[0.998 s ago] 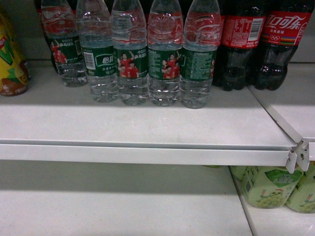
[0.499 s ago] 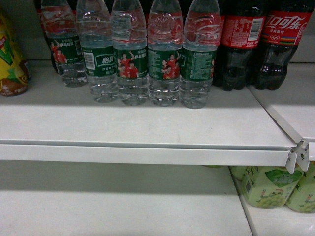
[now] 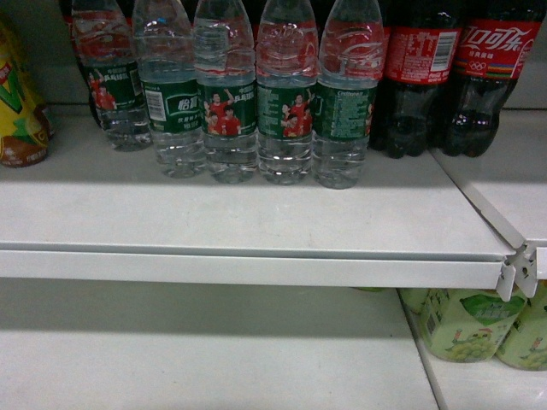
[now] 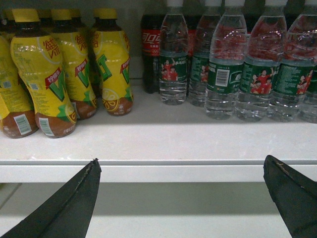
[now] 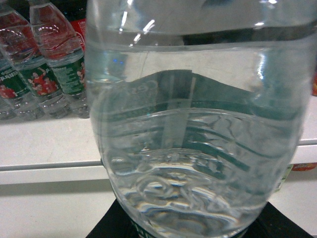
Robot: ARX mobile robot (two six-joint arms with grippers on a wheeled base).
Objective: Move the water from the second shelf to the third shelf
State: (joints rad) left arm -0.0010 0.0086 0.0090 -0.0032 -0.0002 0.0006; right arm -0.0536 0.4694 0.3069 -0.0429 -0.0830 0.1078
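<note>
While the left gripper (image 4: 181,196) is hanging wide open below the shelf edge (image 4: 158,171), a water bottle (image 5: 193,124) is filling the right wrist view, apparently sitting between the right jaws.

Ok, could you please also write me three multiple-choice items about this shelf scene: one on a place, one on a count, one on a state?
1. In the head view, where do the cola bottles stand relative to the water bottles?
A. To their left
B. To their right
C. On the shelf below

2. How many water bottles does the head view show on the upper shelf?
A. Two
B. Eight
C. Five

3. In what state is the left end effector?
A. Open, holding nothing
B. Shut on a bottle
C. Shut on the shelf edge

Answers:
1 B: the red-labelled dark bottles are at the right end of the row.
2 C: four stand in front, and one stands further back at the left.
3 A: its fingers stand wide apart with only the shelf between them.
</note>
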